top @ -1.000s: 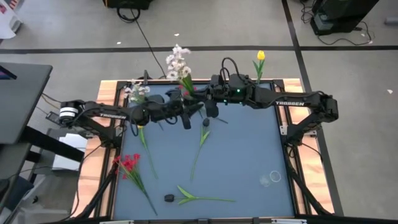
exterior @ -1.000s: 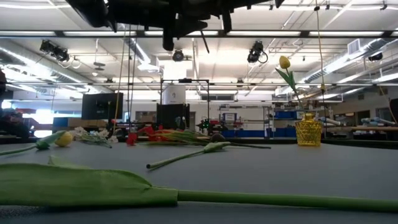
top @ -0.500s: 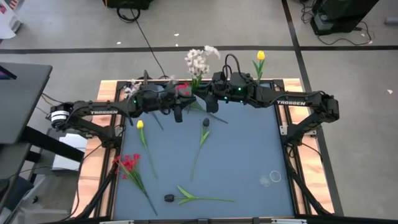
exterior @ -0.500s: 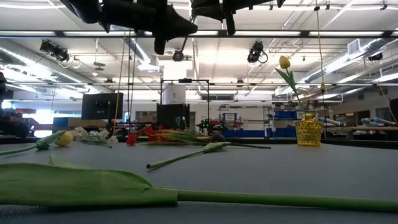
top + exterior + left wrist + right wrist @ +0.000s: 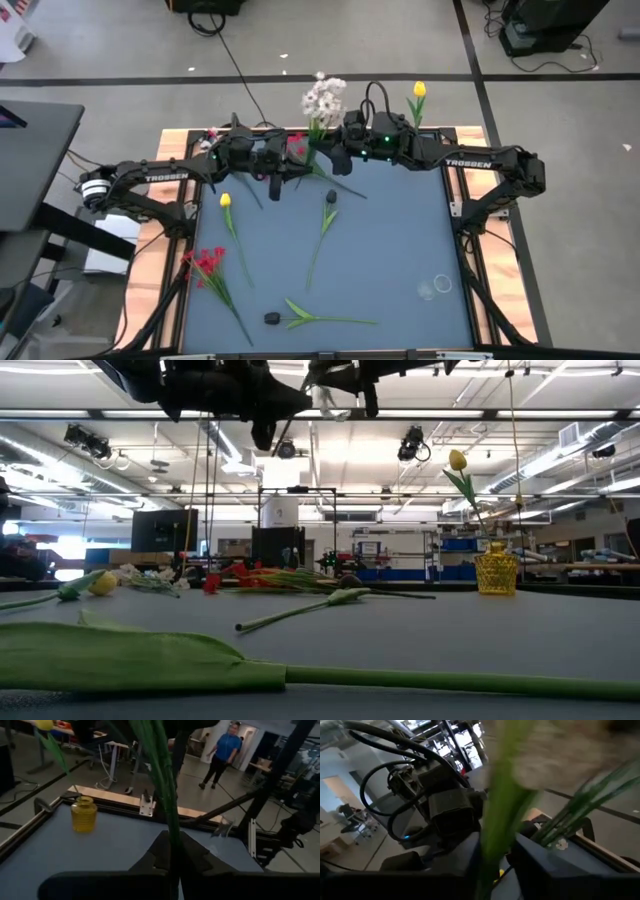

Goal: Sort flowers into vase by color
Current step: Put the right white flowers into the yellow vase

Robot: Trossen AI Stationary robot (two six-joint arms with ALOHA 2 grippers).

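Worktop [image 5: 400, 240]: flat blue-grey mat, wood border.

Change: white spray [image 5: 322, 98] handed across at 12 o'clock edge. Left pincer [image 5: 276, 186], half apart a second ago, now clamped together on its green stem; right pincer [image 5: 335, 165], previously shut, now a quarter open and closing, grip uncertain.

Judgement: transfer near done, vase placement pending.

Yellow tulip [image 5: 418, 92] upright in amber ribbed vase [image 5: 83, 813], 1 o'clock corner.

Red cluster [image 5: 205, 265] lying at 8 o'clock; plastic stems slender, smooth.
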